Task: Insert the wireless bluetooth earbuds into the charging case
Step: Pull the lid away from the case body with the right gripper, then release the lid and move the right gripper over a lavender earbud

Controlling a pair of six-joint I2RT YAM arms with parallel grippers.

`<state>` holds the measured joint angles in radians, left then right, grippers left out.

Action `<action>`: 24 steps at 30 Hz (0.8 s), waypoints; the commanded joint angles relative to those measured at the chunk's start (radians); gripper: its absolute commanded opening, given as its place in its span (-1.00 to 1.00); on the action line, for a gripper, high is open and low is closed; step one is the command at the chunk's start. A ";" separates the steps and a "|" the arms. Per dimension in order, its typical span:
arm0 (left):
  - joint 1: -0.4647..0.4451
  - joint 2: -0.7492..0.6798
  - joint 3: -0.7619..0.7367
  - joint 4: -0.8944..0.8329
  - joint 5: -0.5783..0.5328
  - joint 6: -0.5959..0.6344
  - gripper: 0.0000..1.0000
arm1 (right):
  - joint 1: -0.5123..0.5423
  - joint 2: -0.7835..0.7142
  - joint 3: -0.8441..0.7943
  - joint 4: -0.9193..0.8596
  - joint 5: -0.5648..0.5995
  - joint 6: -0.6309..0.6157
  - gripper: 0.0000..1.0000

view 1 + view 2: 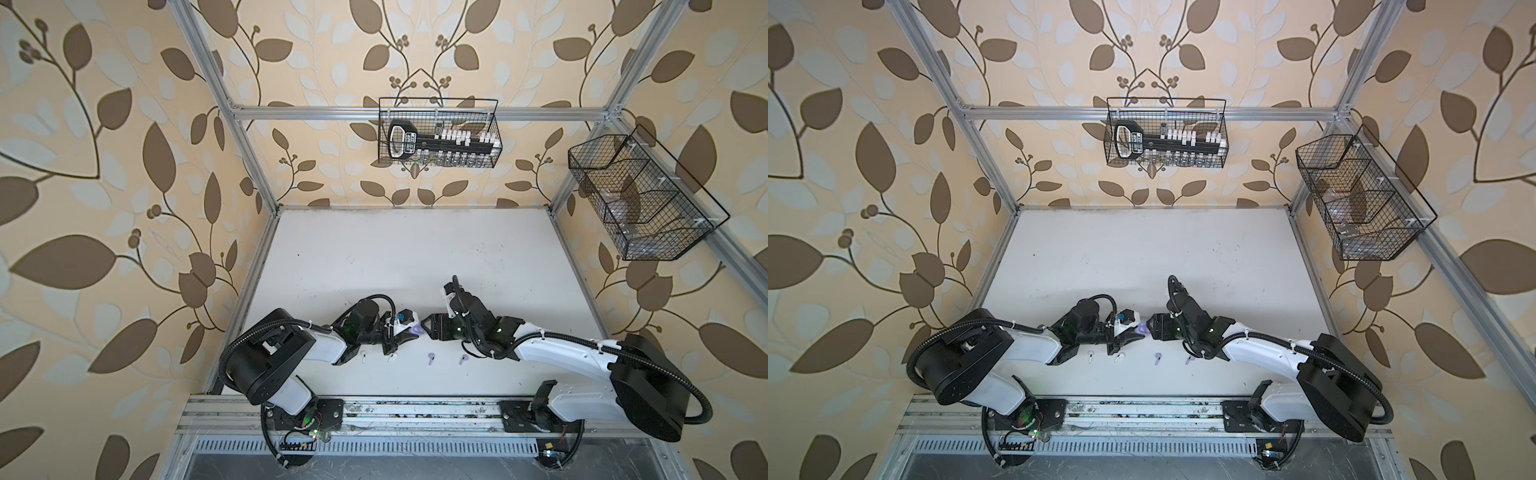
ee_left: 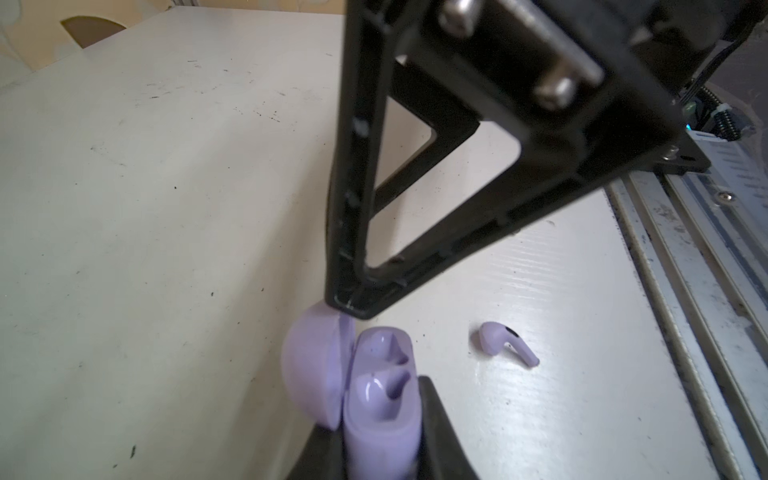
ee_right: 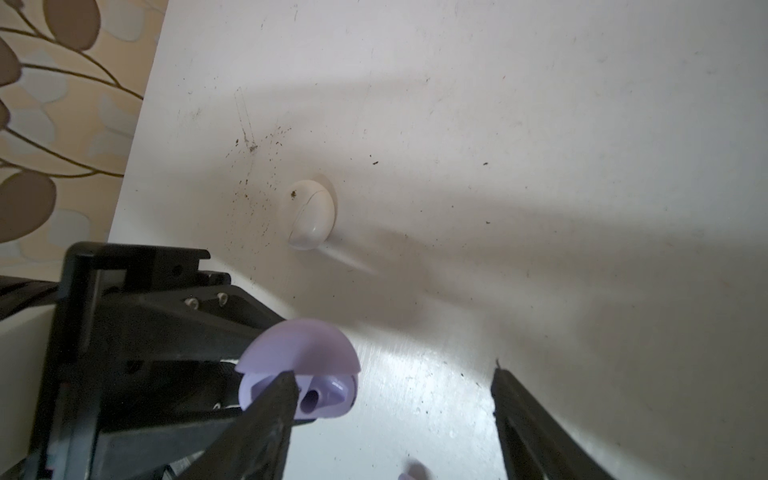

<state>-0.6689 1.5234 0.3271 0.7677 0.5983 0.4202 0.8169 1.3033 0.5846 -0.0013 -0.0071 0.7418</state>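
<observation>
My left gripper (image 2: 380, 451) is shut on the lavender charging case (image 2: 380, 399), held just above the table with its lid (image 2: 309, 365) swung open and both sockets empty. The case (image 1: 415, 331) sits mid-table between the two grippers in both top views. My right gripper (image 3: 392, 376) is open, and one of its fingers (image 2: 353, 249) has its tip against the lid's edge. Two white earbuds (image 1: 364, 356) (image 1: 392, 358) and two lavender earbuds (image 1: 430, 358) (image 1: 462, 358) lie in a row on the table nearer the front. One lavender earbud (image 2: 505, 343) lies close beside the case.
A closed white case (image 3: 311, 216) rests on the table beyond the lavender one. Wire baskets hang on the back wall (image 1: 440, 133) and on the right frame (image 1: 640, 195). A metal rail (image 1: 415, 411) runs along the table's front edge.
</observation>
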 commanded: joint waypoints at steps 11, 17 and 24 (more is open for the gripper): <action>-0.008 0.051 0.078 0.050 0.006 0.045 -1.00 | -0.016 -0.261 0.039 -0.314 0.136 -0.037 0.49; -0.008 0.185 0.130 0.156 0.039 0.010 -1.00 | -0.006 -0.344 0.036 -0.470 0.217 -0.002 0.48; -0.008 0.237 0.099 0.293 0.038 -0.018 -1.00 | 0.048 -0.390 -0.014 -0.590 0.274 0.087 0.43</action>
<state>-0.6689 1.7607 0.4366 0.9215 0.6022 0.4191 0.8448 0.9298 0.5976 -0.4995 0.2173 0.7715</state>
